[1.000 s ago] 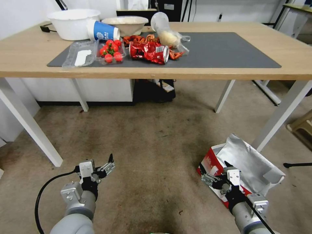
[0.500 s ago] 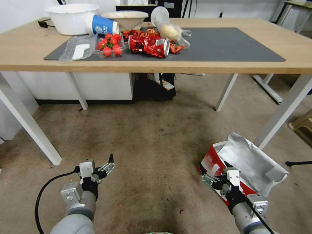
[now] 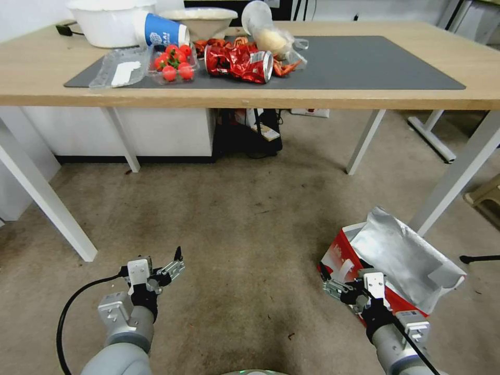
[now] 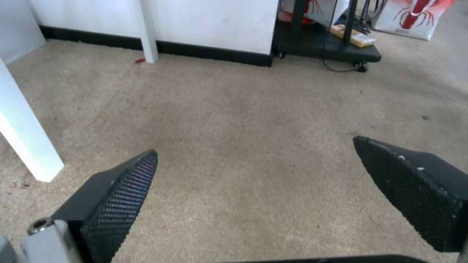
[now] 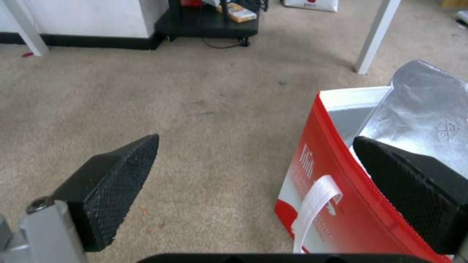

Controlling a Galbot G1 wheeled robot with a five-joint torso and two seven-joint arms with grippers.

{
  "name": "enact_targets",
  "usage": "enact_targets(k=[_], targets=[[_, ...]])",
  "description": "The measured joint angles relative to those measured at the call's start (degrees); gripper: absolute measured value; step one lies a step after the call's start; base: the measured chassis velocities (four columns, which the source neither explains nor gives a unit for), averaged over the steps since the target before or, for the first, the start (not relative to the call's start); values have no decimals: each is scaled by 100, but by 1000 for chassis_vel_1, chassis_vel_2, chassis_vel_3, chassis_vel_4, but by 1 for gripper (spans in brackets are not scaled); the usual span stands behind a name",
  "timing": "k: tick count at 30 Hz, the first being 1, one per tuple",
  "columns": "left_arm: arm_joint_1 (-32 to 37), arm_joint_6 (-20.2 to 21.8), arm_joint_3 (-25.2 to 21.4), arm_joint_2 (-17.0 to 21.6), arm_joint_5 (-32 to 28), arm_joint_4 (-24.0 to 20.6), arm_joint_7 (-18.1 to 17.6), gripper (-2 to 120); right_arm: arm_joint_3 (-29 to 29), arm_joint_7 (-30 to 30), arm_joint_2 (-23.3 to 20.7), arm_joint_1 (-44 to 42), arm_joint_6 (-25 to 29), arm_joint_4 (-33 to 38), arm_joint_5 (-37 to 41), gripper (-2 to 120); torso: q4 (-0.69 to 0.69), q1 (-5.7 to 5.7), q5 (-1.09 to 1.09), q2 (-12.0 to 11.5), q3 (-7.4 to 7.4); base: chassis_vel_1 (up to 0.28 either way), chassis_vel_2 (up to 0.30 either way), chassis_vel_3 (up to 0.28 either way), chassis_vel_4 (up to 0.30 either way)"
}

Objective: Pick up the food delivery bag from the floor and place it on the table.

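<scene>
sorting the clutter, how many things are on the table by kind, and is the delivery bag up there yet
bowls: 2, white bowl, beige bowl
cups: 1, blue cup
clear trays: 2, tomato tray, empty tray
cans and bags: 2, red can, plastic bag
food piles: 1, red crayfish
total: at least 8
food delivery bag: not yet, on the floor

Red-and-white food delivery bag (image 3: 348, 256) standing open on the brownish floor (image 3: 245, 229) (shiny silver lining showing, white handle hanging down), beside a white leg of the wooden table (image 3: 41, 78).
</scene>
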Motion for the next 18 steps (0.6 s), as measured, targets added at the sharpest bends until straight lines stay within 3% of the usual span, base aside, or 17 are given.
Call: enact_targets(k=[18], targets=[[-20,-350,-14,-1,91,151,202,100,71,-54,-107,47,188,-57,171,100,0,0,0,26,0,0,0,0,0]])
